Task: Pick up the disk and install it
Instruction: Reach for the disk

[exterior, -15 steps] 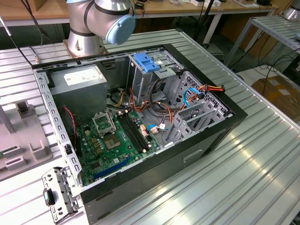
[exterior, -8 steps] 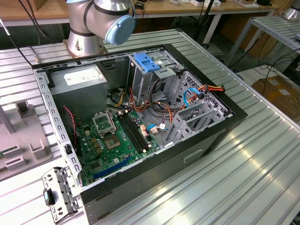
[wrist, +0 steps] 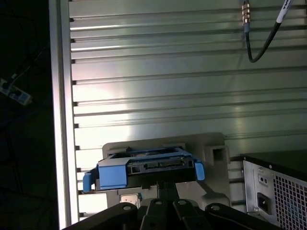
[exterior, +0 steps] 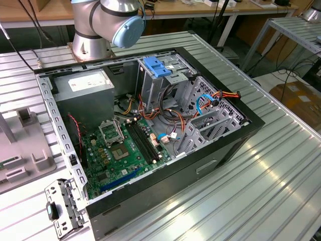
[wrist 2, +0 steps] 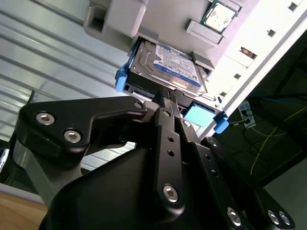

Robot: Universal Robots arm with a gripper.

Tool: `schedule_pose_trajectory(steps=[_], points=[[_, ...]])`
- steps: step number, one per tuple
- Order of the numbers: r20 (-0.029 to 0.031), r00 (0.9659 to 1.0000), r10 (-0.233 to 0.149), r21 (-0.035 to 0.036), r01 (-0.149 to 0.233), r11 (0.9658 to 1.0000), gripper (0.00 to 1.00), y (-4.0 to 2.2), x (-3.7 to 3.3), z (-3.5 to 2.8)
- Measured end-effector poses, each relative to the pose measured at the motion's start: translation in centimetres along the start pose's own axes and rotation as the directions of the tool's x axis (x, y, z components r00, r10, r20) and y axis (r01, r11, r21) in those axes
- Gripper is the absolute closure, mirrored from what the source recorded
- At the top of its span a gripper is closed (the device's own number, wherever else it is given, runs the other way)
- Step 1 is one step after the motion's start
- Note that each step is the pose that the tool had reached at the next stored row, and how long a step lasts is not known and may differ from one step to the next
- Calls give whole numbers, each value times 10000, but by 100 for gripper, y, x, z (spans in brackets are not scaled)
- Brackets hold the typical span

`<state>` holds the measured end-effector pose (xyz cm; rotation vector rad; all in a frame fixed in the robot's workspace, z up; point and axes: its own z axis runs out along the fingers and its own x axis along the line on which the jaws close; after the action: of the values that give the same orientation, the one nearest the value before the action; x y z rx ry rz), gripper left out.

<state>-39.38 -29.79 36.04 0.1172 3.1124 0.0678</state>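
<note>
A black, open-sided computer tower case (exterior: 165, 193) lies flat across the middle of a ribbed aluminium worktop (exterior: 261, 181). At the worktop's far edge stands the silver base of a robot arm with a pale-blue joint cap (exterior: 108, 20). Inside the case are a large grey power-supply box with a white sticker (exterior: 83, 93), a green motherboard (exterior: 120, 155), and a tall metal cage (exterior: 150, 90) topped by a blue plastic latch (exterior: 157, 67). Orange, red and blue cables (exterior: 210, 98) run over the perforated drive bays. A grey plastic fixture (exterior: 22, 150) sits at the worktop's edge on the exterior view's left, and a small perforated metal bracket (exterior: 62, 208) lies beside the case's near corner.
</note>
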Motion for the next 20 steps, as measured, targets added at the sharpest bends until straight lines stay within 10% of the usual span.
schedule_pose_trajectory(steps=[12, 20], points=[[-3, 10000, -27, 2, 27, 10000, 89, -107, 45, 61], [-2, 10000, -27, 1, 27, 10000, 89, -283, 39, 55]])
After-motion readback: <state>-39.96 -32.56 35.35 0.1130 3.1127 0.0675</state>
